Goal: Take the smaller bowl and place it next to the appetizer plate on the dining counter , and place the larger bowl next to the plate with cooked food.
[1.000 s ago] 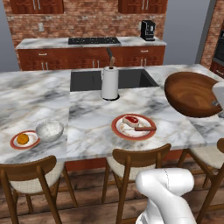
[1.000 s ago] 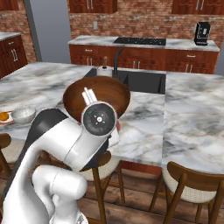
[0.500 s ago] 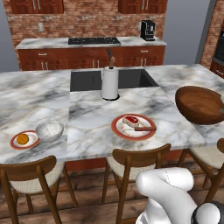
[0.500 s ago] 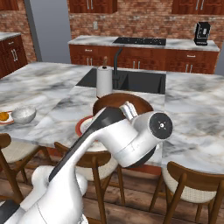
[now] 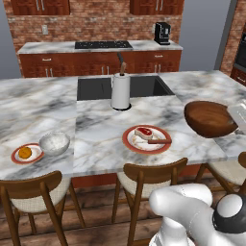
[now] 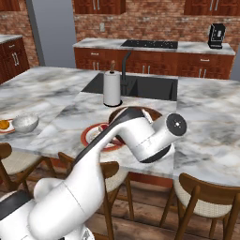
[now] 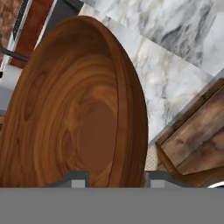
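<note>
Across the dining counter [image 5: 96, 127], white marble with grey veins, a dark sink sits before a brick wall and wood cabinets. At its left edge the smaller bowl [image 5: 54, 143] rests beside the appetizer plate [image 5: 26, 153]. A paper towel roll [image 5: 120, 91] stands behind the plate with cooked food [image 5: 147, 139]. Right of that plate, the gripper [image 7: 113, 181] holds the larger bowl [image 5: 210, 119], jaws clamped on its rim. Chairs [image 5: 146, 185] line the near side.

Larger bowl [image 5: 210, 118] tilted beside plate with cooked food [image 5: 146, 139]
</note>
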